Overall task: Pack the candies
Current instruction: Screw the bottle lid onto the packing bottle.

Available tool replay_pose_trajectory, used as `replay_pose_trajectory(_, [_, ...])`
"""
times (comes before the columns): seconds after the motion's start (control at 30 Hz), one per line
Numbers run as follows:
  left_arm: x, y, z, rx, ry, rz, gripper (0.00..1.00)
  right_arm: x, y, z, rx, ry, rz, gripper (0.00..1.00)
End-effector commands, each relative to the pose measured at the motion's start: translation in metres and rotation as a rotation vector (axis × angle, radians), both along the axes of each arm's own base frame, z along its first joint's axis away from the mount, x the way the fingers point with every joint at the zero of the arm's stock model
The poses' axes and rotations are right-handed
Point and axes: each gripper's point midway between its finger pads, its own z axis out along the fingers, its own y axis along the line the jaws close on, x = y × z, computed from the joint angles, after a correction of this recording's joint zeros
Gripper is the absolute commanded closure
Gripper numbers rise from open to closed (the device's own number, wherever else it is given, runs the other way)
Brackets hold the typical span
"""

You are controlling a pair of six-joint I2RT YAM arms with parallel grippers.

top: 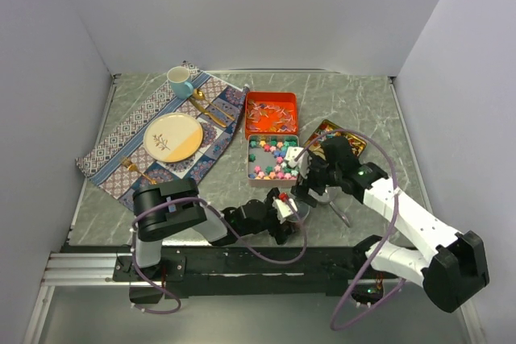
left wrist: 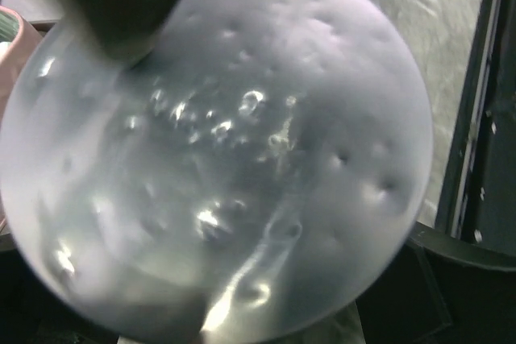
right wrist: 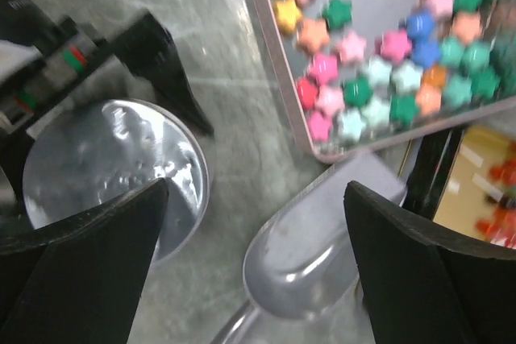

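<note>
Dropping your right gripper (right wrist: 256, 191), open and empty, onto the scoop (right wrist: 306, 259), you can push it into the tin (right wrist: 284, 78) where the candies (right wrist: 379, 70) lie and spill them, or knock the cup (right wrist: 105, 159) that your left gripper (top: 289, 209) sits around, gripped or not I cannot tell.

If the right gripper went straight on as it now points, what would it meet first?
Probably the silver metal scoop, lying on the grey table ahead of the open right gripper.
</note>
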Motion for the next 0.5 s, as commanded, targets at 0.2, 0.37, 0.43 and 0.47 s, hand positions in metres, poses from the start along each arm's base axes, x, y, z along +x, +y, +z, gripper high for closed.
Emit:
replay_pose_trajectory(0.2, [0.002, 0.104, -0.113, 0.493, 0.046, 0.14, 0.04, -0.069, -0.023, -0.009, -0.036, 0.318, 0.078, 0.0])
replay_pose_trajectory(0.37, [0.002, 0.105, -0.115, 0.501, 0.049, 0.149, 0.04, -0.066, -0.019, -0.014, -0.027, 0.325, 0.088, 0.0])
replay_pose_trajectory(0.43, [0.007, 0.107, -0.114, 0.504, 0.042, 0.182, 0.04, -0.074, -0.019, -0.024, -0.061, 0.369, 0.14, 0.0])
replay_pose_trajectory(0.47, [0.009, 0.107, -0.113, 0.5, 0.038, 0.191, 0.04, -0.081, -0.023, -0.027, -0.079, 0.405, 0.15, 0.0])
